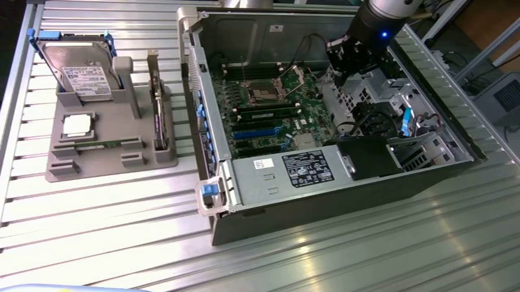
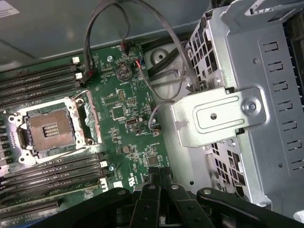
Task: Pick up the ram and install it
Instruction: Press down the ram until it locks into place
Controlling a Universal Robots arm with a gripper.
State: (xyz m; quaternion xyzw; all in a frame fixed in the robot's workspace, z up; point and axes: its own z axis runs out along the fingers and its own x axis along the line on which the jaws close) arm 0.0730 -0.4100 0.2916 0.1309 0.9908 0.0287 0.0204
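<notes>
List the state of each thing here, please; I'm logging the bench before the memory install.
Gripper: shut, holding nothing, above the motherboard inside the case.
Computer case: lying on its side, panel off.
Processor socket: empty, frame closed.
Memory stick: standing on edge in the grey holder's slot, not picked up.
Expansion card: standing upright in the holder.
Processor chip: resting in the holder.
Hard drive: leaning in the holder.

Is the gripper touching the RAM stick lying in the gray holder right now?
Apart. The exterior view shows the gripper up over the open computer case, while the ram lies in the gray holder outside the case, across the case wall from it.
</notes>
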